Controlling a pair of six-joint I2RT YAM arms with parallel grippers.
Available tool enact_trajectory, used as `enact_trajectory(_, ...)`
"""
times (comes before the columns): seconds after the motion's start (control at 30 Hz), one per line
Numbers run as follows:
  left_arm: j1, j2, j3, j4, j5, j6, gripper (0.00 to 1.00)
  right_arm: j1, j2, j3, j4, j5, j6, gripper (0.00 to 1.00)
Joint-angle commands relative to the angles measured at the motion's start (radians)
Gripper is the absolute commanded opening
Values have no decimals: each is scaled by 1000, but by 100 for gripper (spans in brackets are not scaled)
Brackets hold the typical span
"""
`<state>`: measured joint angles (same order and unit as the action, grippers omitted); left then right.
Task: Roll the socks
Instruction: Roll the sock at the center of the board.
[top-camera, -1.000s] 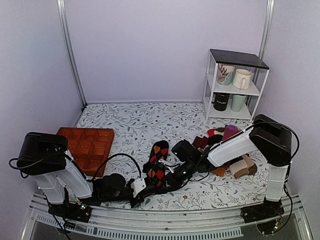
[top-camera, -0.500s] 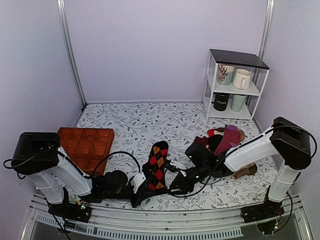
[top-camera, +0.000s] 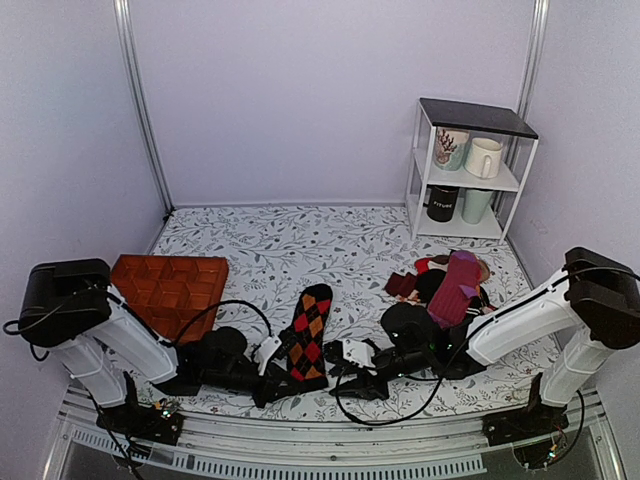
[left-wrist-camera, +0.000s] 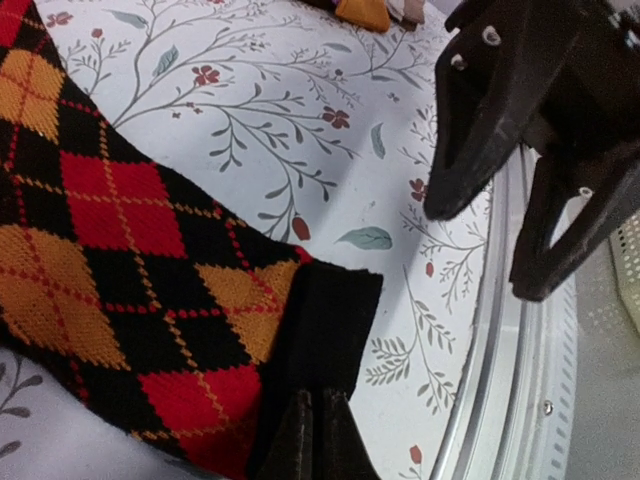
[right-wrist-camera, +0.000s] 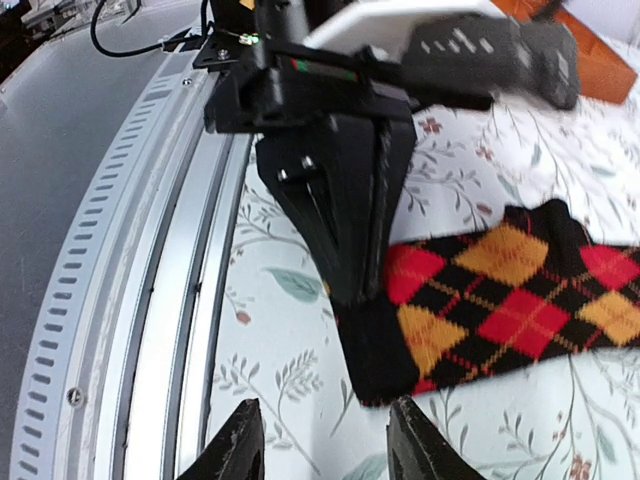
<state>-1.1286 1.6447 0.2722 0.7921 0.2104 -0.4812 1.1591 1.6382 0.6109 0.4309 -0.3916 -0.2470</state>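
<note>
The long black knit argyle socks (top-camera: 308, 335) run near-to-far; left gripper (left-wrist-camera: 315, 400) pinches shut on their near cuff (left-wrist-camera: 330, 320); right gripper (right-wrist-camera: 325, 425), spread and empty, sits just right of it.

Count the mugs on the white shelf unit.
4. Upper tier: a floral mug and a white mug. Lower tier: a black mug and a pale green mug. Others could sit hidden behind them.

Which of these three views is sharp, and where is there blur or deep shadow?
Top external view: soft, even light, all sharp, only faint shadows. Left wrist view: the argyle socks are crisp, but the right tool is dark, with little detail. Right wrist view: the housing above the left tool is smeared, and the socks blur toward the right edge.
</note>
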Motion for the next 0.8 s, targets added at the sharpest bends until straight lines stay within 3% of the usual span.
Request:
enact_trajectory(0.0,16,90,-45,-191,51,-31,0,43,76,61,42,45,-81,43)
enact_trajectory(0.5,19,133,-60,-141,80,-34,0,54,219,113,62,81,-112,41)
enact_trajectory(0.77,19,147,-64,-123,91,-35,0,55,256,127,70,145,-105,33)
